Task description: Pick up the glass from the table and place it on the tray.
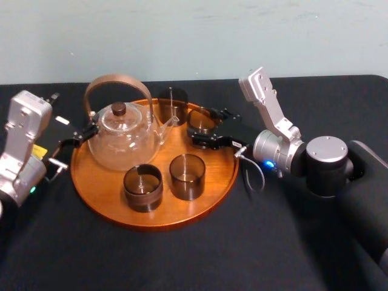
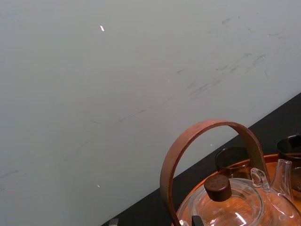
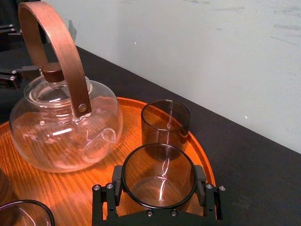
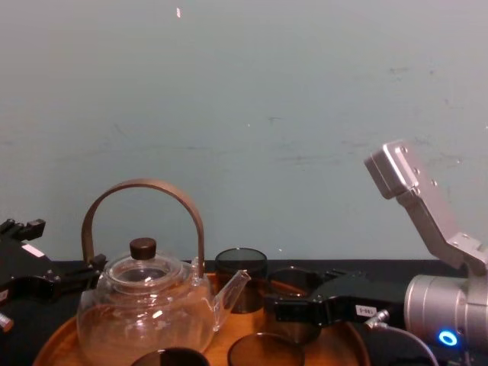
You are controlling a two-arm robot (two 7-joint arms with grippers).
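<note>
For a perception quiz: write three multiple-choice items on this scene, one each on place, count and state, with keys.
1. The teapot stands: A on the bare table; B on the tray; C on a shelf.
2. Smoked glasses on or over the tray: A two; B four; C six.
3. The right end effector is: A closed around a glass; B empty above the table; C gripping the teapot's handle.
Key: B, its base rests on the wood; B, two near, one at the back, one gripped; A, its fingers clasp the gripped glass. The left end effector sits by the tray's left rim.
</note>
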